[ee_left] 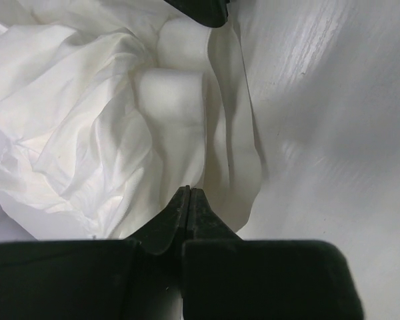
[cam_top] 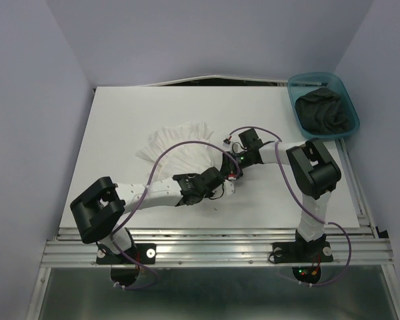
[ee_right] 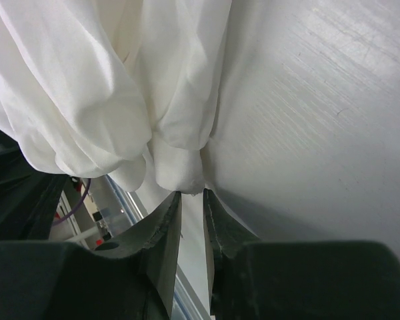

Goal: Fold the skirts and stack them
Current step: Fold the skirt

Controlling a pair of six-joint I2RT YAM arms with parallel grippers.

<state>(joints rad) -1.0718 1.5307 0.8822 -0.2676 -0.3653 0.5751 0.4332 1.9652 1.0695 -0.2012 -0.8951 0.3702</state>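
Folding white skirt [cam_top: 177,150] mid-desk [cam_top: 153,107]: left pincer [ee_left: 189,193] clenched on hem, right pincer [ee_right: 192,195] part open at hem. Next: carry fold across evenly.

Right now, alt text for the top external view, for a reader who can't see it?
Both arms reach to a white skirt at the centre of the table, left claw gripping its near-right edge and right claw part open there. A dark skirt lies in a teal bin at the far right corner.
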